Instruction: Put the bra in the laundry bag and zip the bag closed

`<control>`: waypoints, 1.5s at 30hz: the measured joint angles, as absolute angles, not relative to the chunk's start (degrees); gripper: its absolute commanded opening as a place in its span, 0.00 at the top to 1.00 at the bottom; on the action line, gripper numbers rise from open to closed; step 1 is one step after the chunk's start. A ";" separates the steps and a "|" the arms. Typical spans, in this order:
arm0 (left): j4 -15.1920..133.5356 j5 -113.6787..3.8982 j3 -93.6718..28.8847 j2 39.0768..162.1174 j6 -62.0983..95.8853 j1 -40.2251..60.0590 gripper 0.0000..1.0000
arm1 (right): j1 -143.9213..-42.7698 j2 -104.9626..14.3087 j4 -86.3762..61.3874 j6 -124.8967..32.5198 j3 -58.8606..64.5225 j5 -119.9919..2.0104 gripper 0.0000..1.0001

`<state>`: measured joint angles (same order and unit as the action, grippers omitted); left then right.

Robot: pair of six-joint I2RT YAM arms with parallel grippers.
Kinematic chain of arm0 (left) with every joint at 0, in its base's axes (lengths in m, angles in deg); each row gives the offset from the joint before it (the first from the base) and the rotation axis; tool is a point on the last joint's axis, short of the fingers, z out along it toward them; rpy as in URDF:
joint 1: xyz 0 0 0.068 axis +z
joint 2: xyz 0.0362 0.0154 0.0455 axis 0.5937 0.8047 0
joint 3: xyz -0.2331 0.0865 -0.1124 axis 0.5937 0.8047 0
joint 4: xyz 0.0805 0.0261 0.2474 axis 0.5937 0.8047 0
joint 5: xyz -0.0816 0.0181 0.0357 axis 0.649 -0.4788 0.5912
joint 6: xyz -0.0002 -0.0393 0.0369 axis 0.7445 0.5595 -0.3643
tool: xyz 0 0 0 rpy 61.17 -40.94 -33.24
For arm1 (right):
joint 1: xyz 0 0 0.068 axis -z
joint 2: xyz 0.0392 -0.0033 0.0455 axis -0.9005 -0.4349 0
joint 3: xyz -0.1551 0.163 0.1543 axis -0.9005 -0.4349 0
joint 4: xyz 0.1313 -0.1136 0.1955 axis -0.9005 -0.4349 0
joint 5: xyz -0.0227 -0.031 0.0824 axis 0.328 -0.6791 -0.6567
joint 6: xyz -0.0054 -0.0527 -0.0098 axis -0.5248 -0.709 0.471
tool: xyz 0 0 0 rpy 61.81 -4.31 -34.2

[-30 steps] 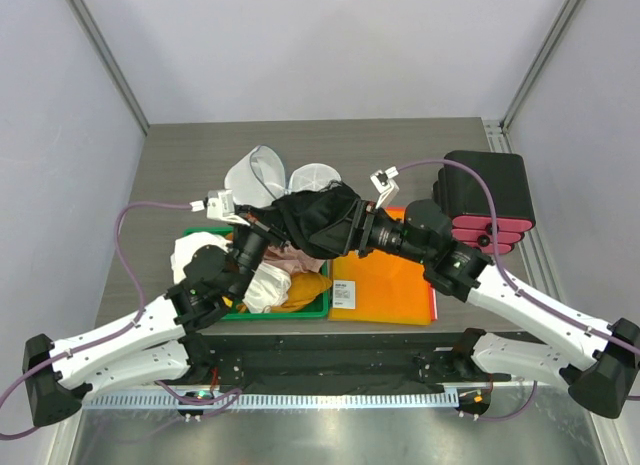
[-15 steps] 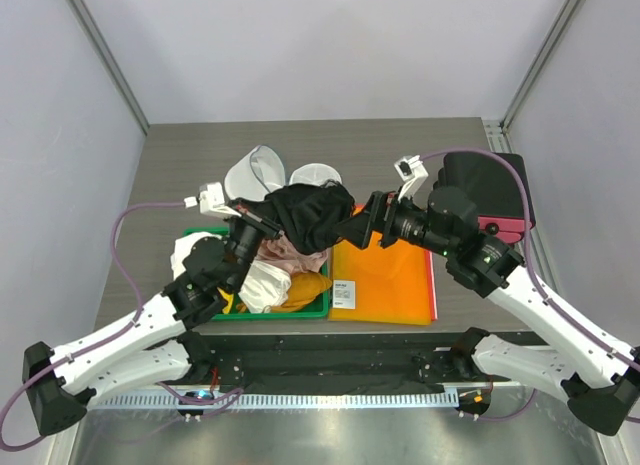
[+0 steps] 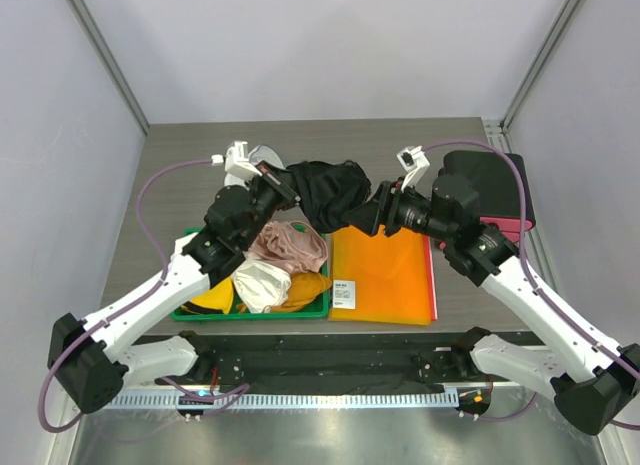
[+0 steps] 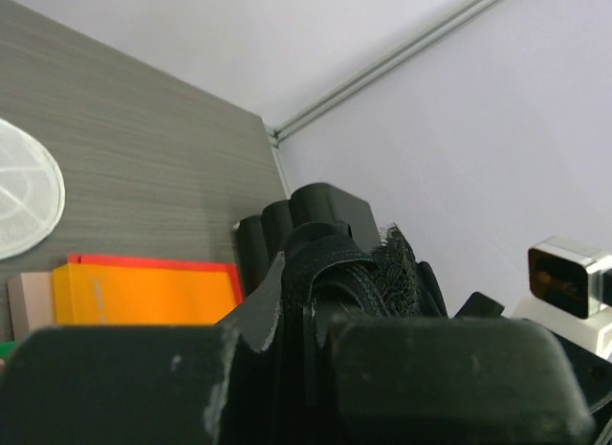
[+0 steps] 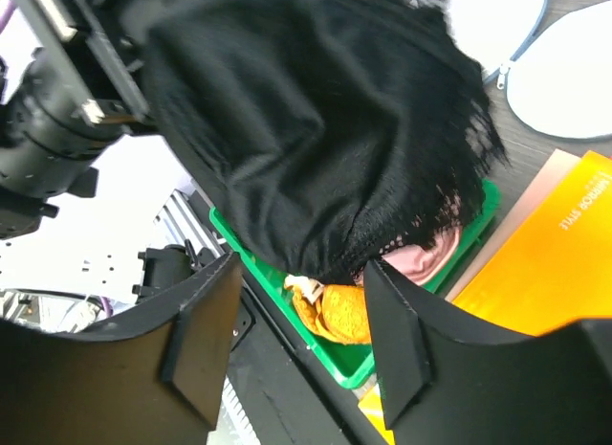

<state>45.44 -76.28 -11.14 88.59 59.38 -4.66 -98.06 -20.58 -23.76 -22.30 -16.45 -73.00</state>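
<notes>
Holding the bra (image 3: pixel 330 190) aloft at upper centre of the top view: left gripper (image 3: pixel 290 188) clamped on its fabric, right gripper (image 3: pixel 366 213) parted and empty just beside it; next move, by my reckoning, calls for lowering it into the laundry bag (image 5: pixel 569 81), upper right of the right wrist view.

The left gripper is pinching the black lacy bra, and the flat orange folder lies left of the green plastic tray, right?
No: the top view shows the flat orange folder right of the green plastic tray. The left gripper does pinch the black lacy bra.
</notes>
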 measured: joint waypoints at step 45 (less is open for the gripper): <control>55.76 -50.11 -22.77 101.70 77.96 9.17 1.00 | -86.76 -27.64 -14.49 -17.91 -14.41 -81.87 0.00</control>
<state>55.76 -50.11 -22.77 101.70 77.96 9.17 -86.76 -27.64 -14.49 -17.91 -14.41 -81.87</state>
